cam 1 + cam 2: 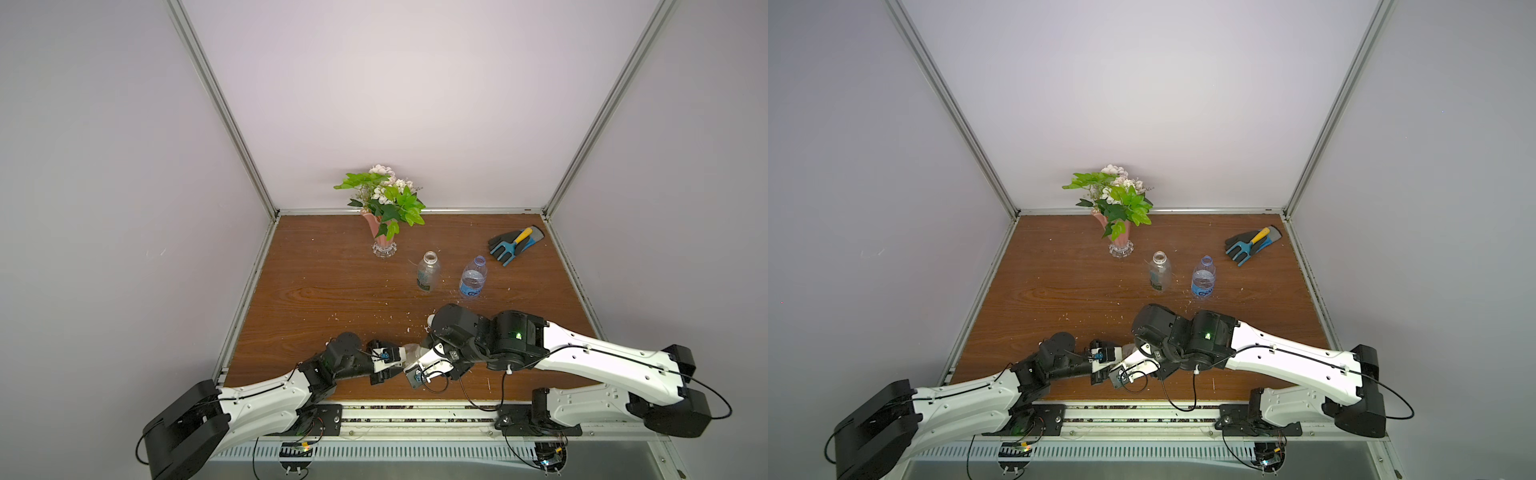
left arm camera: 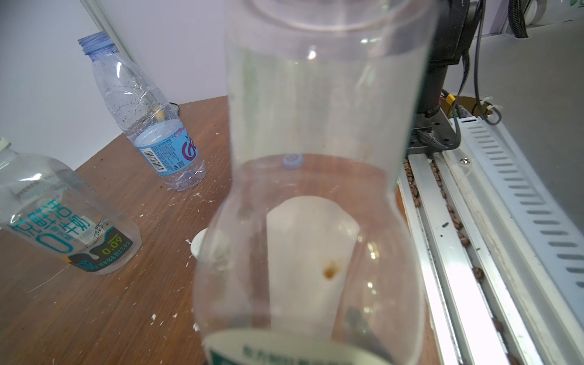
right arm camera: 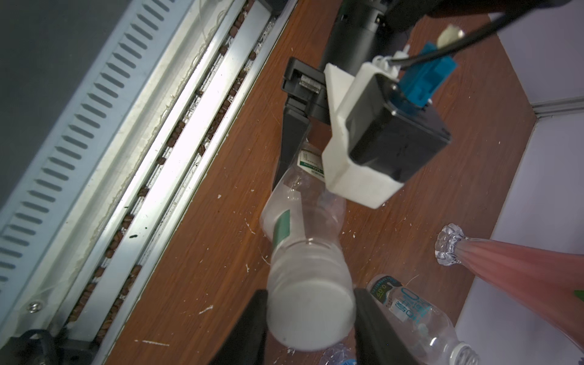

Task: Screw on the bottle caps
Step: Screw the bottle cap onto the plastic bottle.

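Your left gripper (image 1: 401,359) is clamped on the green-ringed bottle (image 3: 303,196), near the front edge of the table (image 1: 332,291) (its clear body fills the left wrist view). A white cap (image 3: 309,313) sits on its mouth, and your right gripper (image 3: 311,328) pinches that cap from both sides. Farther back stand the dark-labelled bottle (image 1: 428,274) and the blue-labelled bottle (image 1: 473,277), both uncapped.

Blue cap (image 2: 292,160) blurred through clear bottle (image 2: 316,110); bottle ends cut off.

vase (image 1: 379,241) behind bottle (image 1: 428,272), cap (image 1: 431,321) seemingly beside arm (image 1: 582,353)
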You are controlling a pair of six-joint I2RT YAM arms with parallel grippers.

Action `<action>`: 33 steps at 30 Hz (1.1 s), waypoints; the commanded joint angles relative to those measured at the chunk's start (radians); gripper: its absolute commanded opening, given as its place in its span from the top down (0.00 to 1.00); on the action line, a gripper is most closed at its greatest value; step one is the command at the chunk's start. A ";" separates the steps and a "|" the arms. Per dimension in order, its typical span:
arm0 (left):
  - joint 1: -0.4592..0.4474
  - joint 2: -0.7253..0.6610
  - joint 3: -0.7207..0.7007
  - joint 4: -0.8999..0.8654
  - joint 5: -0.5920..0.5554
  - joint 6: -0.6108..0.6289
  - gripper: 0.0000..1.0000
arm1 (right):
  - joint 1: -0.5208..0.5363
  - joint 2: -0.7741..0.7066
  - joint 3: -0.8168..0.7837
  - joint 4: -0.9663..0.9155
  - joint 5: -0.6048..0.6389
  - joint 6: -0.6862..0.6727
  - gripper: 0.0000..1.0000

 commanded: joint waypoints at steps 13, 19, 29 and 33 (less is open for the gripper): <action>0.009 -0.164 -0.040 0.131 -0.114 -0.019 0.56 | 0.001 0.060 0.013 -0.006 -0.071 0.465 1.00; 0.010 -0.176 -0.045 0.152 -0.147 -0.019 0.56 | 0.001 0.157 0.074 -0.074 -0.050 0.644 1.00; 0.010 -0.182 -0.052 0.169 -0.181 -0.017 0.56 | -0.007 0.170 0.059 -0.013 -0.127 0.898 1.00; 0.010 -0.182 -0.051 0.172 -0.190 -0.015 0.56 | -0.019 0.164 0.053 0.004 -0.171 0.980 1.00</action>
